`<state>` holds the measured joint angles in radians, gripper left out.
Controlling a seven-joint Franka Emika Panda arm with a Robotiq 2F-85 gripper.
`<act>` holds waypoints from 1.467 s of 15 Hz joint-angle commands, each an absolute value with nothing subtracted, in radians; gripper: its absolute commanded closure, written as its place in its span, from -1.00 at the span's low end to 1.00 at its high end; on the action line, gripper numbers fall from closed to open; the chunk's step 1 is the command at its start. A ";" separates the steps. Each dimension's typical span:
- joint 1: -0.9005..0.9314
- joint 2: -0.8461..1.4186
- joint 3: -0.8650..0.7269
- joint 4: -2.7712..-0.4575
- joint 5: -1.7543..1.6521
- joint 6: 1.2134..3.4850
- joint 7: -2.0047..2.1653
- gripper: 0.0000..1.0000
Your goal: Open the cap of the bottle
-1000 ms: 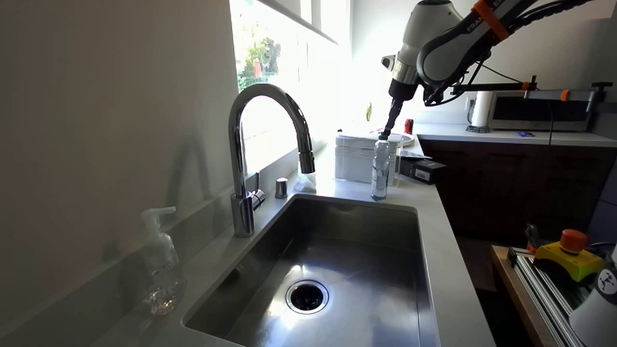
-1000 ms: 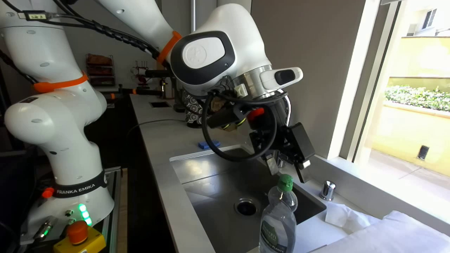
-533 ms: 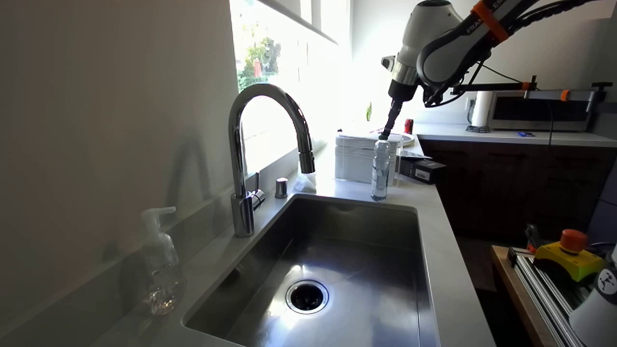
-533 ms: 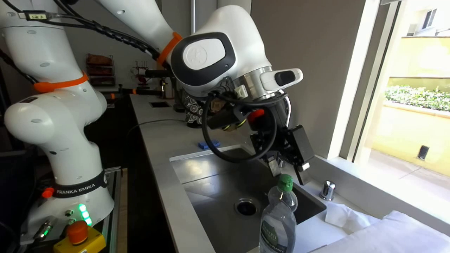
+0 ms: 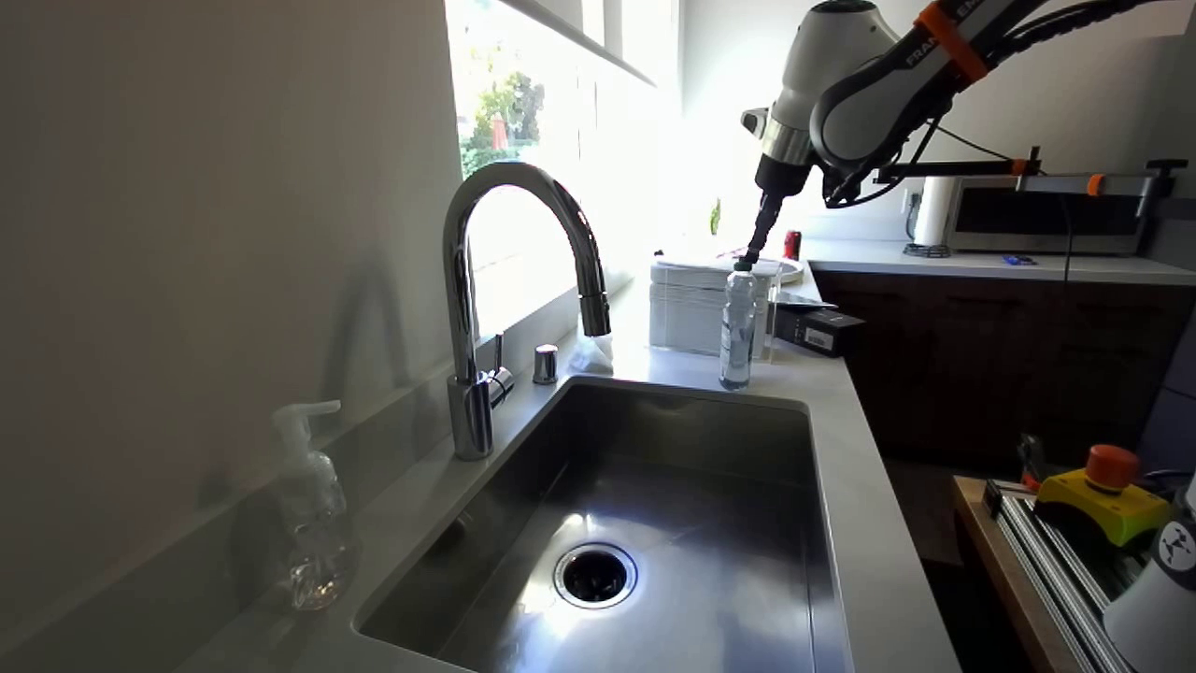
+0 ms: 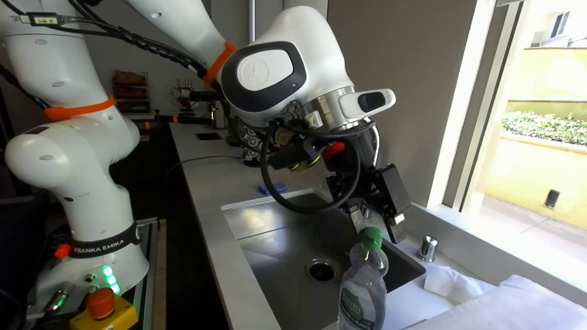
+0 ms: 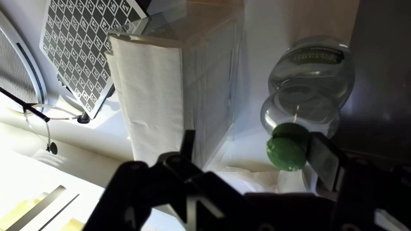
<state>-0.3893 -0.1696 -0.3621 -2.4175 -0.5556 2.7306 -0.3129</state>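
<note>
The slim clear bottle (image 5: 737, 327) stands upright on the counter at the sink's edge. It also shows in an exterior view (image 6: 362, 284) and in the wrist view (image 7: 311, 89). Its green cap (image 6: 372, 239) is on the neck; it also shows in the wrist view (image 7: 286, 152). My gripper (image 7: 255, 146) is open, pointing down at a tilt, its fingertips around cap height. In the wrist view the cap lies between the spread jaws, close beside the right finger (image 7: 324, 160); I cannot tell whether they touch. The gripper also shows in both exterior views (image 5: 750, 254) (image 6: 378, 228).
A steel sink (image 5: 691, 523) with a curved faucet (image 5: 523, 176) lies beside the bottle. A clear holder with a white paper stack (image 7: 151, 96) stands close to it. A black box (image 5: 818, 329) and a chequered board (image 7: 80, 48) are near. A glass pump bottle (image 5: 316, 523) stands farther off.
The gripper has shifted sideways, by a small amount. The fingers stay spread. The bottle and its cap have not moved.
</note>
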 commanded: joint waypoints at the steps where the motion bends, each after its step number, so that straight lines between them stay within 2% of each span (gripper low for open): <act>1: -0.410 -0.169 -0.357 -2.430 -0.593 2.770 -0.283 -0.76; 18: -0.414 -0.175 -0.353 -2.422 -0.590 2.796 -0.272 -0.66; 22: -0.414 -0.182 -0.352 -2.419 -0.591 2.796 -0.264 -0.68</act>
